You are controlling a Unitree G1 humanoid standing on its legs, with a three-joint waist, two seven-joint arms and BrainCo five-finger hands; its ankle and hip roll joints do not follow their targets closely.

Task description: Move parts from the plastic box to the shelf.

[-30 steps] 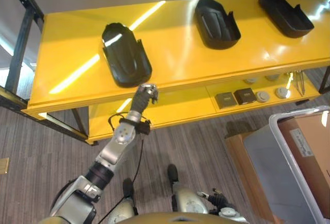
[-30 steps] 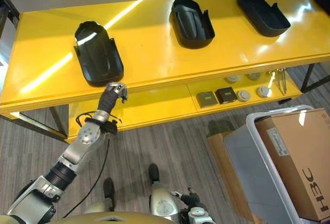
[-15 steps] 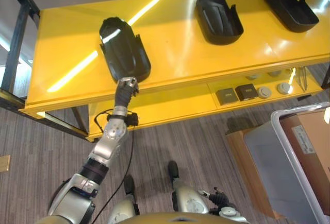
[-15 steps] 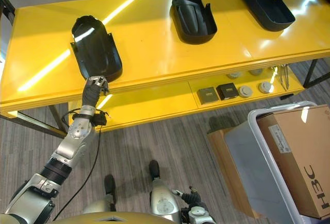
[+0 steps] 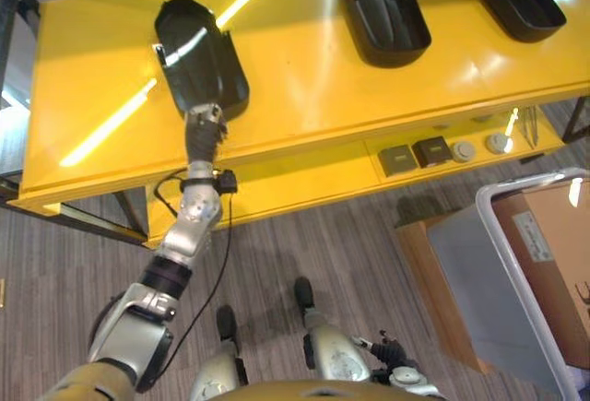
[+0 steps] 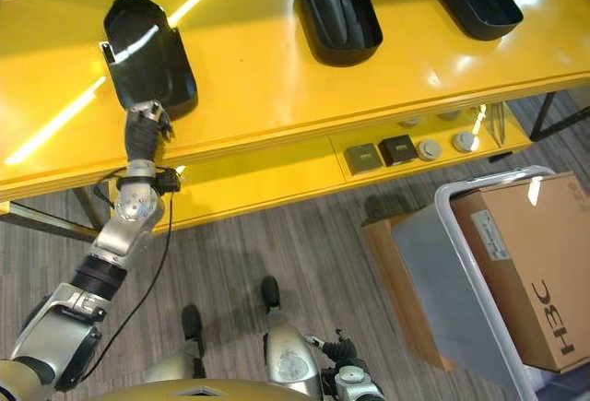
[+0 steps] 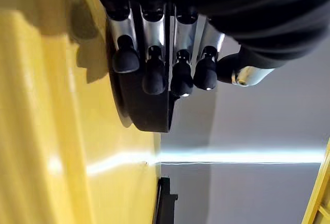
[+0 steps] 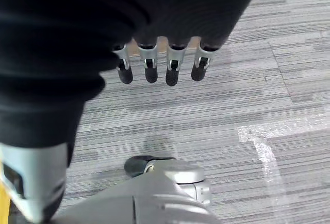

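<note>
**Left hand at the near end of a part on the shelf**

Left eye view: the left arm reaches up and forward, its left hand [image 5: 205, 123] touching the near end of a black part [image 5: 198, 54] on the yellow shelf [image 5: 304, 88]. This part lies close to the shelf's front edge. Two more parts [image 5: 384, 12] lie farther right, bare yellow top between them.

Right eye view: the plastic box [image 6: 458, 283] stands on the floor at lower right, a cardboard box [image 6: 523, 262] inside it.

Left wrist view: the fingers [image 7: 154, 74] are curled shut and together, tips against the part's rim, thumb against the nearest fingertip.

Right wrist view: the right hand [image 8: 160, 64] hangs over grey floor, fingers relaxed, holding nothing.
</note>
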